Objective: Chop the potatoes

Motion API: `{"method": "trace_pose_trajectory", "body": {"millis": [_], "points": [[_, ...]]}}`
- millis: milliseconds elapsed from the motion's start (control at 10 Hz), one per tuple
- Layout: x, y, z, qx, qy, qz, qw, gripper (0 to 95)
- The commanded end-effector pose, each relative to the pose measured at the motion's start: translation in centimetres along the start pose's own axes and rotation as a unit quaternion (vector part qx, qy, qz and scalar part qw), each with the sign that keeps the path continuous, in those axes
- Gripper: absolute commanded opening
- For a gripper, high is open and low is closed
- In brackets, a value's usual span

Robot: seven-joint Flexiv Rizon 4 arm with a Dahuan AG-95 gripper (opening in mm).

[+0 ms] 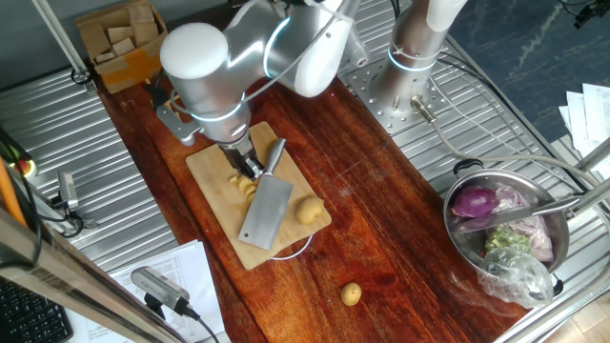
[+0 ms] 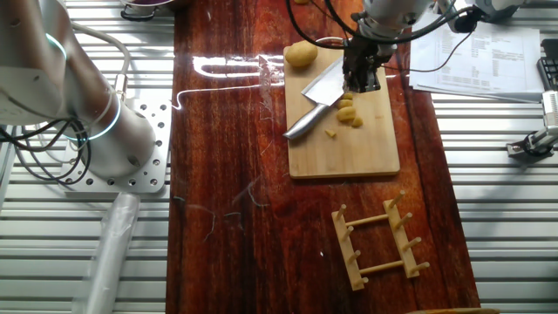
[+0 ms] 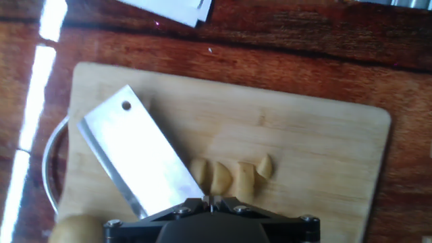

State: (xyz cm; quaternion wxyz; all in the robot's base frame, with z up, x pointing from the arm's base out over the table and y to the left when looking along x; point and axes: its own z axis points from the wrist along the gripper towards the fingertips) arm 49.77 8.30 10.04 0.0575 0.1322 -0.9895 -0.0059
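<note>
My gripper [image 1: 250, 171] is shut above a steel cleaver [image 1: 266, 211] at the handle end of its blade, over the wooden cutting board [image 1: 214, 162]. The blade lies slanted and flat on the board [image 3: 324, 142]. In the hand view the blade [image 3: 138, 152] runs from my gripper [image 3: 210, 200] to the far left. Several cut potato pieces [image 3: 229, 177] lie in a row just right of the blade; they also show in the fixed views [image 1: 243, 183] [image 2: 349, 112]. A larger whole potato [image 1: 307, 210] [image 2: 301, 54] sits at the board's edge by the blade tip. A small whole potato [image 1: 351, 293] lies on the table off the board.
A metal bowl [image 1: 457, 191] with a purple onion [image 1: 474, 203] and scraps stands to the right. A wooden rack [image 2: 379, 240] lies beyond the board. A cardboard box [image 1: 119, 43] stands at the back. A second arm's base [image 1: 415, 57] is nearby, and papers [image 2: 475, 52] lie on the metal side table.
</note>
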Motion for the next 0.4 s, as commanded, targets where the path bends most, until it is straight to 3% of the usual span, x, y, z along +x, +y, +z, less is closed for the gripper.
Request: {"method": "trace_pose_trajectory", "body": {"millis": [100, 400], "points": [[-0.04, -0.15, 0.00, -0.001, 0.001, -0.002, 1.0000, 0.0], [0.06, -0.03, -0.26, -0.003, 0.001, -0.004, 1.0000, 0.0]]}}
